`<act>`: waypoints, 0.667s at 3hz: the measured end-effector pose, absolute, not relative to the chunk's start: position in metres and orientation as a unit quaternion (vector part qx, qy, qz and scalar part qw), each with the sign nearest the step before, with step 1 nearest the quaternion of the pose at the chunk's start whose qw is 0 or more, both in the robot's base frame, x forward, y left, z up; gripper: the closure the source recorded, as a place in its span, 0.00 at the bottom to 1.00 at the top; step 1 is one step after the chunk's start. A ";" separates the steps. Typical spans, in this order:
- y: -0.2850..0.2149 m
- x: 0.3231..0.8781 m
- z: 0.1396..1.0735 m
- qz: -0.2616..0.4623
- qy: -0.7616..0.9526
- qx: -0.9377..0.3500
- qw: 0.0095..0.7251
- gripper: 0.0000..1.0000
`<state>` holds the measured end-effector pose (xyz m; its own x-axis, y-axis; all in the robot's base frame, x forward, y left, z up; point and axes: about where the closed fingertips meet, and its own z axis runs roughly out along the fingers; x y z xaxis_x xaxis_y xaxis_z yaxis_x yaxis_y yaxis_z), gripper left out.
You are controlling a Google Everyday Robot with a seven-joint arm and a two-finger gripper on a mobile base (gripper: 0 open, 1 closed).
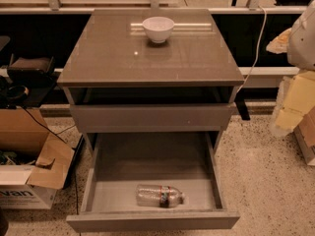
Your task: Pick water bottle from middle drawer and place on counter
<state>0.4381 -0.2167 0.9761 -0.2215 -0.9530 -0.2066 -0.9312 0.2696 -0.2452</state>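
The water bottle [160, 195] is clear plastic with a dark red-and-black label band. It lies on its side near the front of the pulled-out middle drawer [152, 221], cap end to the right. The drawer is open wide and holds nothing else. The counter [118, 58] is the glossy grey-brown slab on top of the cabinet. My gripper is in view at the right. A pale rounded shape [302, 33] at the right edge may be part of my arm.
A white bowl [158, 28] stands at the back middle of the counter. A closed drawer front [150, 117] sits above the open drawer. An open cardboard box stands on the floor at the left. My gripper's beige fingers are at the right.
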 end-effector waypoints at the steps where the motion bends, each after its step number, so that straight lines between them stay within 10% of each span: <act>1: -0.216 0.439 0.975 -0.035 0.780 -0.602 0.165 0.00; 2: -0.205 0.460 0.909 -0.016 0.775 -0.602 0.193 0.00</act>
<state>0.4602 -0.2046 0.9090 -0.2018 -0.9384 -0.2805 -0.9264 0.2758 -0.2563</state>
